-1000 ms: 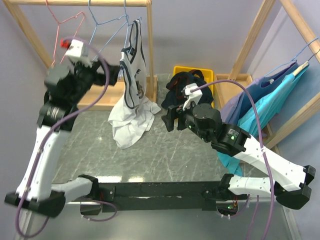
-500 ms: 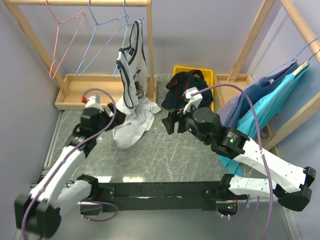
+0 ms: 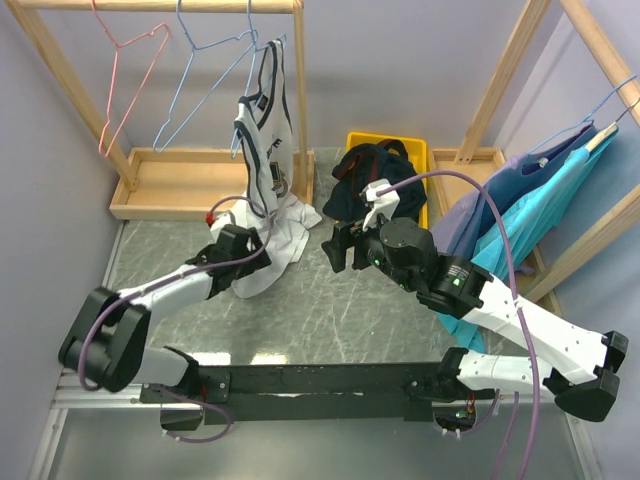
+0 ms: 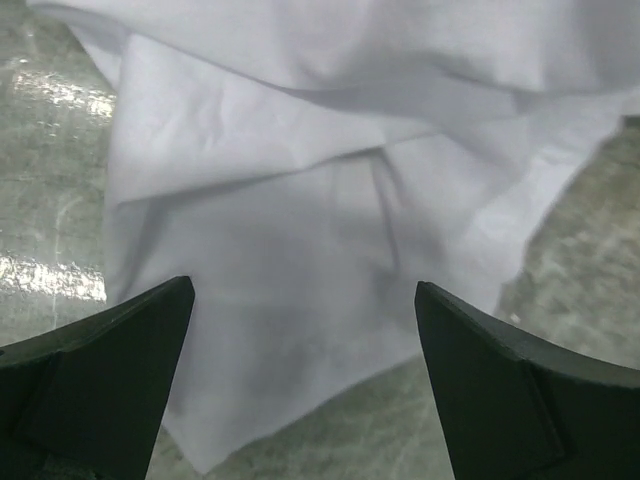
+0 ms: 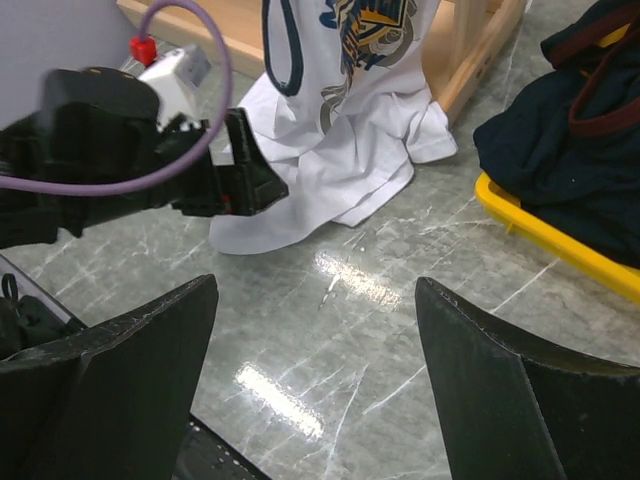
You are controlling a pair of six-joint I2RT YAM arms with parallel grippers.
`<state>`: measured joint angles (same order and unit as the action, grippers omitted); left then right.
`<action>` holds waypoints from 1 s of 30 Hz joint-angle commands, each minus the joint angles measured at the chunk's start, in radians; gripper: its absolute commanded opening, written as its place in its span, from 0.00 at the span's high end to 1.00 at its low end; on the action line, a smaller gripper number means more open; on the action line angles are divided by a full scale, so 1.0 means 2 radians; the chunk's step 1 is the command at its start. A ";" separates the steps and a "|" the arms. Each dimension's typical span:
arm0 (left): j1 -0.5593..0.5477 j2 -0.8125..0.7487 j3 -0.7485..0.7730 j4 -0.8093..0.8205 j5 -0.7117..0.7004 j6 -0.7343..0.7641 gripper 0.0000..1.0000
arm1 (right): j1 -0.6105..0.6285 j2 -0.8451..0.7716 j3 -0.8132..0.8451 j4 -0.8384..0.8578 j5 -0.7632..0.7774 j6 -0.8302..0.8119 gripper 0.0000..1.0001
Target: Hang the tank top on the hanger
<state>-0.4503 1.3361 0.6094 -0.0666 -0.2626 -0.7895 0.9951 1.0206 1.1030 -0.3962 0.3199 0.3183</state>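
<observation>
Just ahead of the left gripper (image 4: 300, 390), between its two dark fingers, lies the crumpled lower hem of the white sleeveless tank top with navy trim and a colourful chest print (image 3: 268, 150). Both fingers stand wide apart, holding nothing, low over the grey-green marbled tabletop (image 3: 330, 315), with the cloth spread on that surface in front of them. Above this gripper the tank top rises to the thin light-blue wire hanger (image 3: 258, 50) on the wooden rail (image 3: 160, 5); its upper part hangs there while its bottom pools on the table. How fully the shoulders sit on the wire cannot be told.

Left of that, on the same rail, hang a second light-blue wire hanger (image 3: 195, 75) and a pink wire hanger (image 3: 125, 70), both bare.

Over the middle of the table the right gripper (image 5: 315, 380) also has its jaws spread and grips nothing; it points toward the left gripper and the pooled cloth. Behind it, a dark navy garment (image 3: 368, 175) is heaped in a yellow plastic bin (image 3: 415, 145). Farther to its right, teal and purple shirts (image 3: 530, 190) hang from another wooden frame.
</observation>
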 commanded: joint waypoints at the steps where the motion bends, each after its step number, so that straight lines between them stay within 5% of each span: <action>1: -0.017 0.044 0.033 0.029 -0.089 -0.026 0.01 | 0.003 -0.005 0.002 0.020 -0.001 0.003 0.12; 12: -0.056 0.176 0.112 0.062 -0.118 -0.043 0.07 | 0.002 -0.024 -0.008 0.016 0.008 0.006 0.12; 15: -0.058 0.196 0.122 0.066 -0.128 -0.050 0.33 | 0.003 -0.026 -0.009 0.015 0.008 0.007 0.12; 16: -0.057 0.201 0.125 0.066 -0.129 -0.051 0.52 | 0.003 -0.026 -0.008 0.016 0.007 0.007 0.12; 18: -0.057 0.215 0.138 0.070 -0.126 -0.047 0.67 | 0.002 -0.023 -0.008 0.016 0.007 0.009 0.12; 19: -0.057 0.219 0.145 0.067 -0.126 -0.046 0.84 | 0.002 -0.023 -0.007 0.017 0.005 0.009 0.12; 21: -0.056 0.222 0.166 0.062 -0.129 -0.037 0.99 | 0.003 -0.018 -0.004 0.016 0.002 0.009 0.12; 30: -0.006 0.156 0.221 0.131 -0.106 0.020 0.99 | 0.002 -0.013 0.017 0.006 0.006 0.004 0.12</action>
<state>-0.5228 1.7374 0.9588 0.0711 -0.4995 -0.8162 0.9951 0.9966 1.0878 -0.3973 0.3202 0.3248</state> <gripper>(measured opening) 0.037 0.877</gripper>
